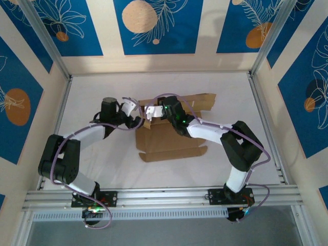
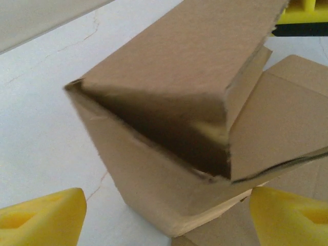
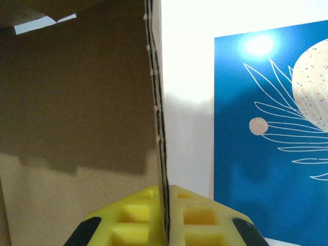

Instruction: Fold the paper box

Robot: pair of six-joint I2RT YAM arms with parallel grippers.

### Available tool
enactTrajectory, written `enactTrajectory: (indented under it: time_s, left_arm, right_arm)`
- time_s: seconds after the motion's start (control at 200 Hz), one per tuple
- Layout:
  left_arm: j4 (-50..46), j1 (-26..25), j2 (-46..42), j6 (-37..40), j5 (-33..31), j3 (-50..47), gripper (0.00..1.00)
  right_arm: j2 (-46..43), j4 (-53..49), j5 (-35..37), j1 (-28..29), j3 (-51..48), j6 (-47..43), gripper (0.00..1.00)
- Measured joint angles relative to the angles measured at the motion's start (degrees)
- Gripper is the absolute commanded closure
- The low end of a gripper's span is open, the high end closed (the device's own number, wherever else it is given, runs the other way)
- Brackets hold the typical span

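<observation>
While my right gripper (image 3: 165, 218) pinches an upright panel of the paper box (image 1: 171, 138), my left gripper (image 2: 164, 220) hangs wide open on the box's left side, its folded corner dead ahead between the fingers (image 2: 43, 218).

A white bench (image 1: 169, 174) sits inside cream walls hung with blue panels (image 1: 159, 25) printed with pale leaves and orange circles; a metal rail (image 1: 164, 193) runs along its near edge.
</observation>
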Motion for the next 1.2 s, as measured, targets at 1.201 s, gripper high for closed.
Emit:
enactTrajectory:
  time_s: [1.201]
  left_arm:
    - [19.3,-2.3,1.0,-2.3,-15.3,-6.0,0.17]
  right_arm:
    - [7.7,29.7,5.2,3.2,-6.9,-14.5,0.97]
